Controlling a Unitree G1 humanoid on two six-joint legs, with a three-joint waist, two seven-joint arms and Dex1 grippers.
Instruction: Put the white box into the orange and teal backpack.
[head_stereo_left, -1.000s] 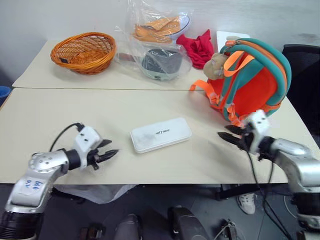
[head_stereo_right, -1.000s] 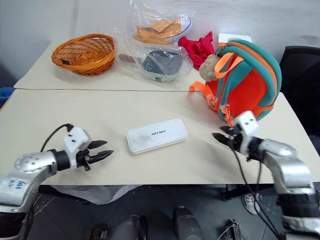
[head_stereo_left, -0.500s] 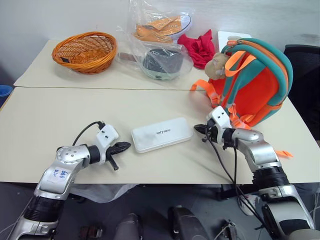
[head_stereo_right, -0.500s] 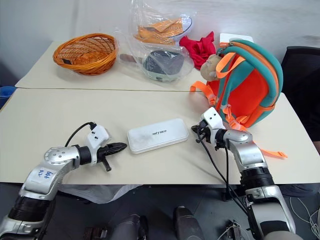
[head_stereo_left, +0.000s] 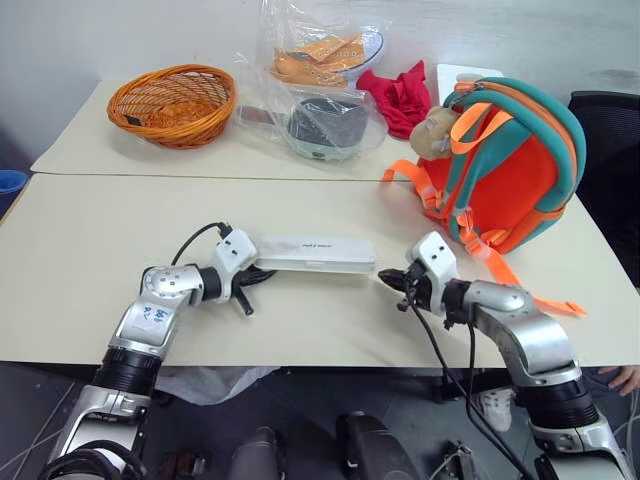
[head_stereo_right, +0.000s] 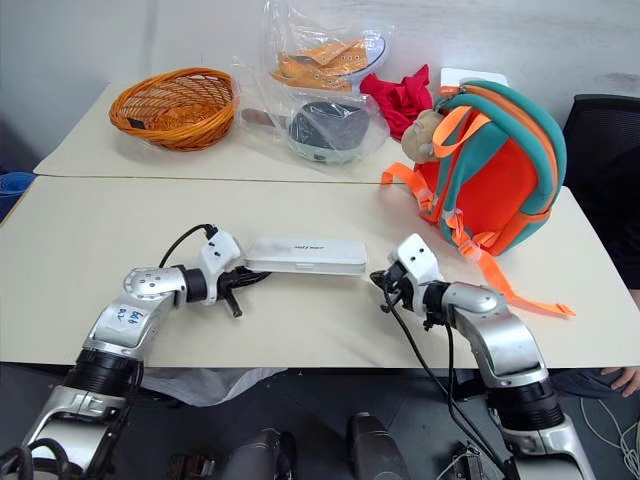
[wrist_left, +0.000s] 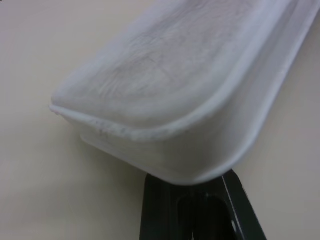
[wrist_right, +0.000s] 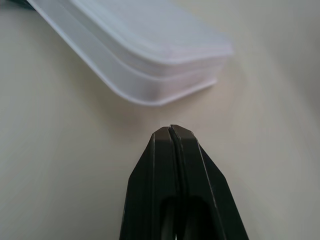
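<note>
The white box (head_stereo_left: 315, 255) lies crosswise in the middle of the near table, seen almost edge-on. My left gripper (head_stereo_left: 263, 273) is shut, its black fingers (wrist_left: 200, 210) tucked under the box's (wrist_left: 175, 85) left end. Opposite it, my right gripper (head_stereo_left: 386, 281) is also shut, and in the right wrist view its tip (wrist_right: 171, 129) points at the box's (wrist_right: 150, 45) right corner with a small gap. The orange and teal backpack (head_stereo_left: 510, 170) stands upright at the right of the table, a tan plush toy (head_stereo_left: 435, 130) at its left side.
An orange webbing strap (head_stereo_left: 530, 290) trails from the backpack over the table toward my right arm. On the far table are a wicker basket (head_stereo_left: 172, 103), clear plastic bags (head_stereo_left: 322, 125), a red cloth (head_stereo_left: 400, 95) and a white block (head_stereo_left: 455, 72). A black chair (head_stereo_left: 610, 150) stands far right.
Both grippers closed and moved inward to the box's two ends. The box swung from its slanted lie to crosswise and now shows more edge-on, with the left fingers beneath its left end.
</note>
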